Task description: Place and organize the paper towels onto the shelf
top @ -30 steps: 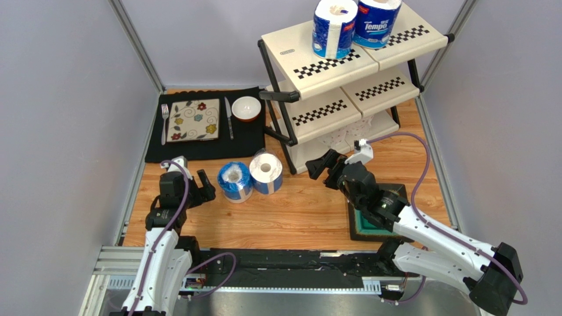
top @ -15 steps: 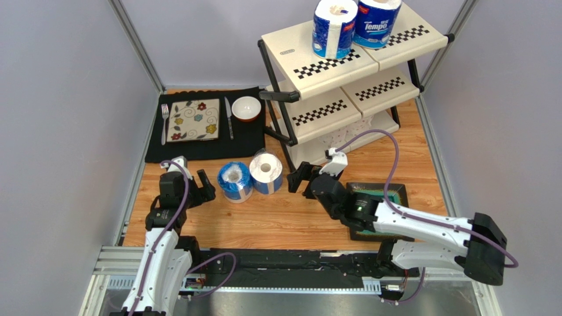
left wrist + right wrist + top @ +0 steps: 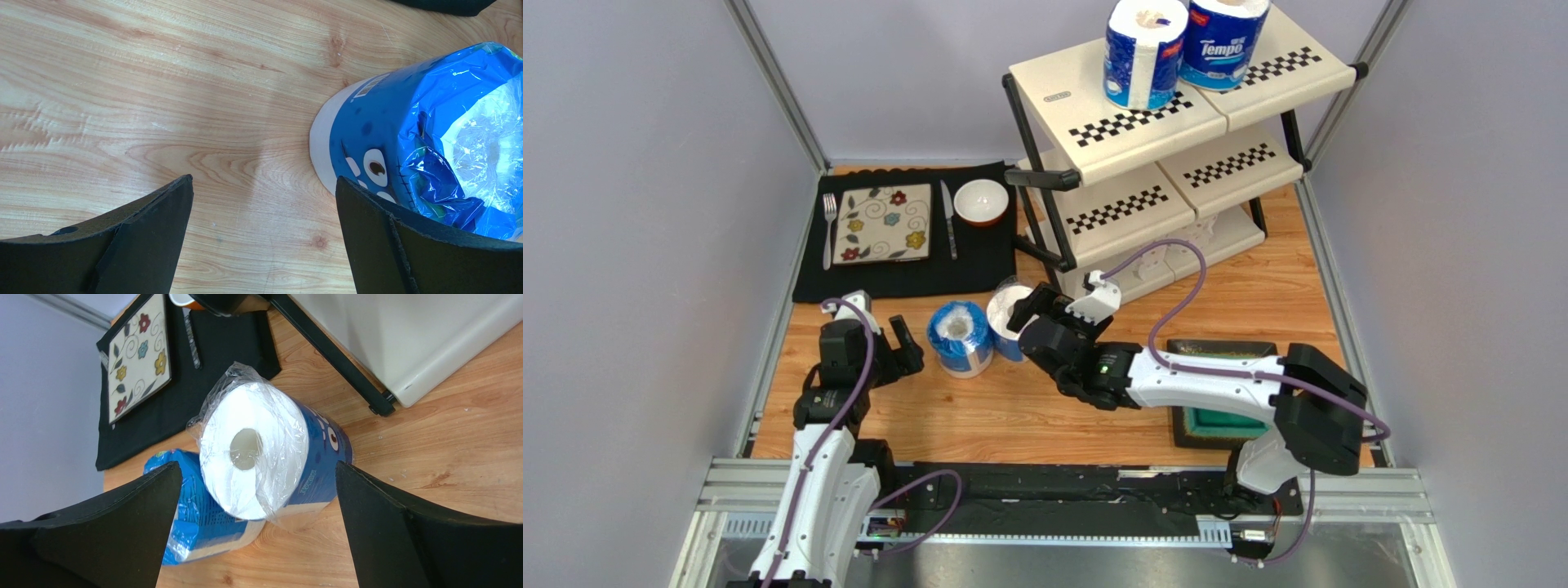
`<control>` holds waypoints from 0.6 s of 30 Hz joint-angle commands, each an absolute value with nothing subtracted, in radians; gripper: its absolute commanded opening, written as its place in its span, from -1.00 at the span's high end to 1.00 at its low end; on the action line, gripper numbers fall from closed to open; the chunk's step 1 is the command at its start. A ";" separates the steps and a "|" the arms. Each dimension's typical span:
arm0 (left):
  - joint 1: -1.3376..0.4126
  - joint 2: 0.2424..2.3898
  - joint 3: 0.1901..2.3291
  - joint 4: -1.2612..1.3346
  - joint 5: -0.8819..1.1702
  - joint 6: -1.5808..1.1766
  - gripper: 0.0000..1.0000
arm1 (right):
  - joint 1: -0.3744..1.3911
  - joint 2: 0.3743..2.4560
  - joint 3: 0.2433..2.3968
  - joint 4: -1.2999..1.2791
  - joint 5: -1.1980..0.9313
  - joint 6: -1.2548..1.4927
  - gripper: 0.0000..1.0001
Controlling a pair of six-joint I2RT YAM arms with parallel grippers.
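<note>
Clear-wrapped toilet roll [image 3: 270, 447], likely light, squashy, slippery; wide-open right gripper [image 3: 255, 478] frames it; grasp across its sides.

Left arm [image 3: 821, 431]: rises from its base toward 12 o'clock, wrist bent over at the top. Left gripper [image 3: 906, 346] points roughly 2 o'clock, jaws spread wide. Its wrist view shows both black fingers [image 3: 140, 236] well apart. Right arm [image 3: 1210, 382]: elbow folded close to its base, forearm lying long and low toward 9–10 o'clock. Right gripper [image 3: 1024, 316] at its end faces about 10 o'clock, jaws wide apart. In its wrist view, fingers [image 3: 396, 530] sit out at the frame's edges.
</note>
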State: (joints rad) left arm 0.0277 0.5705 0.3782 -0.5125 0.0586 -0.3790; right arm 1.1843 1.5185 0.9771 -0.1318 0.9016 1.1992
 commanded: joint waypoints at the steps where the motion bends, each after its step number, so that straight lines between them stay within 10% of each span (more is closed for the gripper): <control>1: 0.026 0.568 0.376 -0.489 0.055 -0.365 -0.89 | 1.192 1.592 1.064 -0.232 1.043 1.383 -0.99; 18: 0.028 0.565 0.376 -0.488 0.058 -0.365 -0.89 | 1.193 1.755 1.213 -0.483 1.086 1.572 -0.78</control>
State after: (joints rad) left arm 0.0277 0.5705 0.3782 -0.5125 0.0586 -0.3790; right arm 1.1873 1.7306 1.1652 -0.4286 1.0000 1.4940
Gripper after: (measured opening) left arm 0.946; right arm 0.935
